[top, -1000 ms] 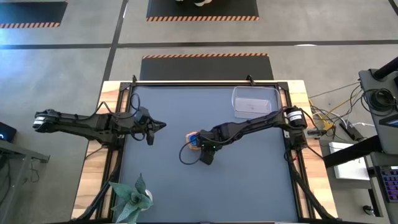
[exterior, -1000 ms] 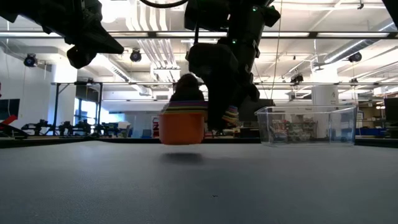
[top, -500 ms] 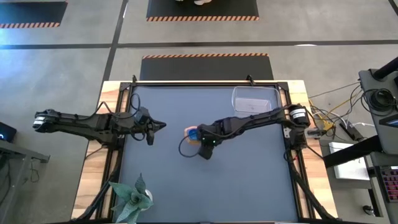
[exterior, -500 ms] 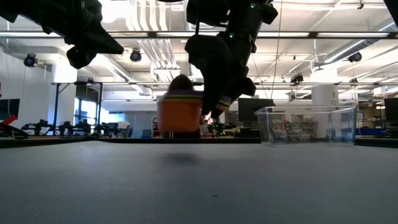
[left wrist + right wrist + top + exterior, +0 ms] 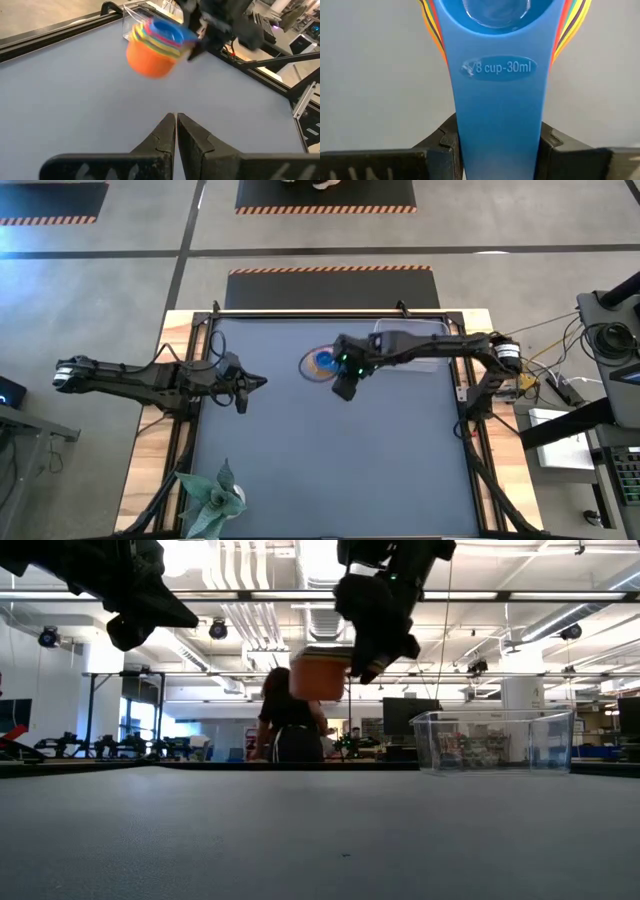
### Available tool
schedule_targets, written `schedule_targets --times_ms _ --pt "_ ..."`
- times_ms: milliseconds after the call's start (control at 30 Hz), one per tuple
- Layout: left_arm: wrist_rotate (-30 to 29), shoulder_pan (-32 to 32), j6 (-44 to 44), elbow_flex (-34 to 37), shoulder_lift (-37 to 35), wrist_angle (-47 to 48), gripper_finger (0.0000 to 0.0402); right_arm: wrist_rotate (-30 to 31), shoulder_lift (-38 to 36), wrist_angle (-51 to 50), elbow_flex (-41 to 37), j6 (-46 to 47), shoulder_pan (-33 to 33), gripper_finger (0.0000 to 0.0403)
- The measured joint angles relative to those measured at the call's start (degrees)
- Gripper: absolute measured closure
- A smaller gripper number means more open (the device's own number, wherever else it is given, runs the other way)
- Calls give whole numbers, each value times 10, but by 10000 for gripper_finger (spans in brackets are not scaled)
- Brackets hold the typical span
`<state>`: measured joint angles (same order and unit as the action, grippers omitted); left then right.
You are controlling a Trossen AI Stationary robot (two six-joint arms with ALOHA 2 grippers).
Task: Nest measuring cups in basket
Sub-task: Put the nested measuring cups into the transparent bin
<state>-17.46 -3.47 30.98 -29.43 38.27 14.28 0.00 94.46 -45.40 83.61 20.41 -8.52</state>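
The measuring cups are nested in one stack (image 5: 322,363), with the blue one on top and the orange one outermost. The stack hangs in the air over the table's far middle, left of the clear basket (image 5: 410,345), which stands at the far right. The stack also shows in the low view (image 5: 320,673) and the left wrist view (image 5: 152,47). My right gripper (image 5: 497,150) is shut on the stack's handles. My left gripper (image 5: 176,125) is shut and empty, above the table's left side (image 5: 245,385). My right gripper pinches the stacked flat handles between its two fingers, which sit on either long edge of the blue top handle (image 5: 497,115). The fingers (image 5: 447,145) lie along the handles and come from the table's right. The stack is lifted clear (image 5: 320,673), its bowls forward of the fingertips.
A green paper-like plant (image 5: 210,505) stands at the near left corner. The basket shows in the low view (image 5: 495,740) at the right. A person (image 5: 285,725) stands in the room beyond the table. Bare mat lies across the middle and near side.
My right gripper has risen and gone toward the table's far edge and a little toward the basket, carrying the nested stack. The stack, which was just above the mat, now hangs well above it.
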Motion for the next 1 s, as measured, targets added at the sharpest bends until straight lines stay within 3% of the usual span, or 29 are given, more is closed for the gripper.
schedule_targets --times_ms 333,567,1000 --pt "0 0 10 0 0 0 402 -1 -115 -55 -5 -78 -100 279" --pt "-11 0 16 0 0 -1 402 -1 -156 -174 -15 -173 -186 279" --pt "-17 0 39 0 0 -1 402 -51 -249 -173 -139 -219 -312 279"
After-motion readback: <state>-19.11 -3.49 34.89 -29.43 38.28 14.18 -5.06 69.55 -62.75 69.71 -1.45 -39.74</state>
